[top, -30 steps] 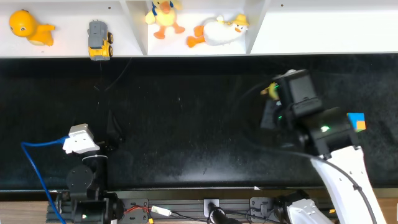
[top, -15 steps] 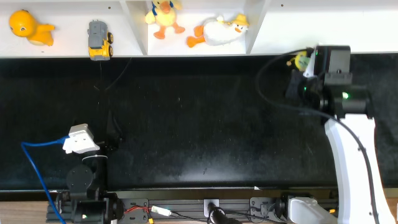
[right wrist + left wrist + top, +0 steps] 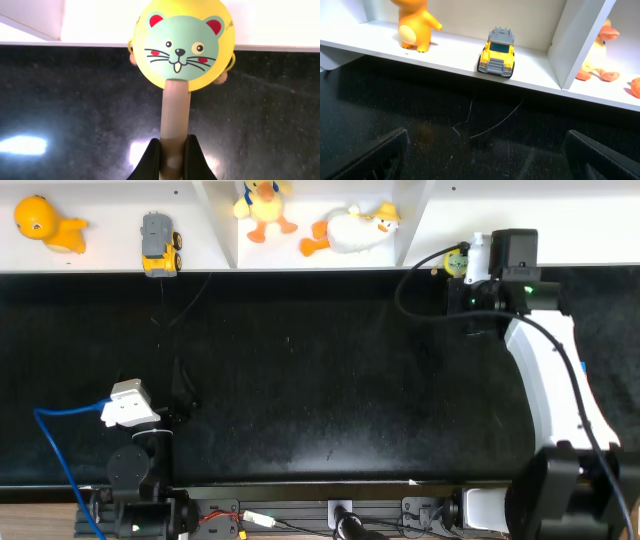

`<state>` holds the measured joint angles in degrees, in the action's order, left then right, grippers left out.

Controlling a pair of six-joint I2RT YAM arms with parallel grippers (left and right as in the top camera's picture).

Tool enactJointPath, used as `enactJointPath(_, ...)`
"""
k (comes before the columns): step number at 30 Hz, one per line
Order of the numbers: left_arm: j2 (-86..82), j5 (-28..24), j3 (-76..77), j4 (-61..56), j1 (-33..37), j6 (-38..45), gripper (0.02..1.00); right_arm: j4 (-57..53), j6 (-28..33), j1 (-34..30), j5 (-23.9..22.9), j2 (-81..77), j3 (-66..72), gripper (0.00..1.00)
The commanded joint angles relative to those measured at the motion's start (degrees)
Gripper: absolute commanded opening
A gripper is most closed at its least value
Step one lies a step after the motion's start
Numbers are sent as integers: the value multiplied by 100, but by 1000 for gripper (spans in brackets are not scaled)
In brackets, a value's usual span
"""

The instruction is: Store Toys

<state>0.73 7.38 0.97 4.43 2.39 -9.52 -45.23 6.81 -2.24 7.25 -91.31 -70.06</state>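
Observation:
My right gripper is shut on the wooden handle of a yellow rattle drum with a green cat face. In the top view the rattle sits at the front edge of the white shelf's right compartment, with the right gripper beside it. My left gripper stands open well above the black table, facing the shelf, with nothing between its fingers. On the shelf stand an orange dinosaur-like figure, a yellow toy truck, a yellow plush duck and a white plush duck.
A white shelf with dividers runs along the back of the black table. A blue cable loops by the left arm's base. Thin pale scratches mark the table's left part.
The right arm has carried the rattle from the table's right middle up to the shelf's front edge, then shifted slightly left. The left arm has stayed still.

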Motion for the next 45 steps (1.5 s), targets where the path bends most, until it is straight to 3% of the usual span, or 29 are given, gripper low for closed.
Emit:
enactJointPath(1,-59,24,-52,-33,44,-66,998,205,313,-63,63,-125,-315,45)
enactJointPath(17,-59,24,-52,-33,44,-66,998,728,459,-151,96,-922,-1182,47)
enactJointPath(45,-59,24,-52,-33,44,-66,998,1773,420,-20,522,-1296,-1189,47)
